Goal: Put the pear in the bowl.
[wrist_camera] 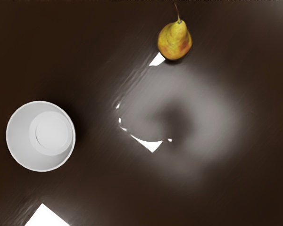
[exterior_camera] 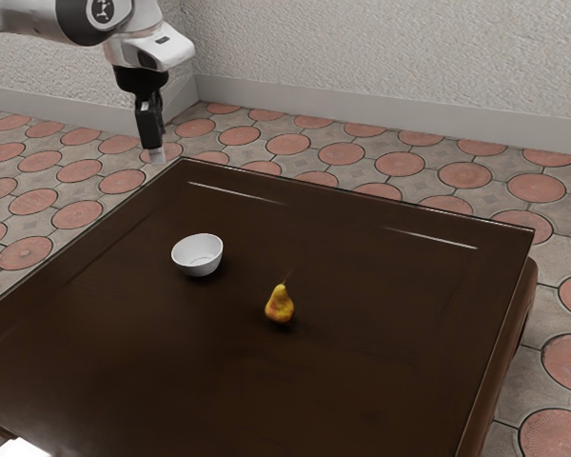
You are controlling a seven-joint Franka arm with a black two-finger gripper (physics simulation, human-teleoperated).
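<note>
One pear [exterior_camera: 280, 307] and one bowl [exterior_camera: 198, 255] rest on one table [exterior_camera: 381, 381], both lower than the one gripper [exterior_camera: 154, 154] and well apart from it. In the exterior view, the pear lies down and to that view's right of the gripper, farther right than the bowl; whether the gripper is released or clenched, I cannot tell.

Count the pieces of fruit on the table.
1: the pear, standing on the table, apart from the bowl and toward the exterior view's right of it. None is in the bowl. The table runs out of the picture, so others could be hidden there.
</note>
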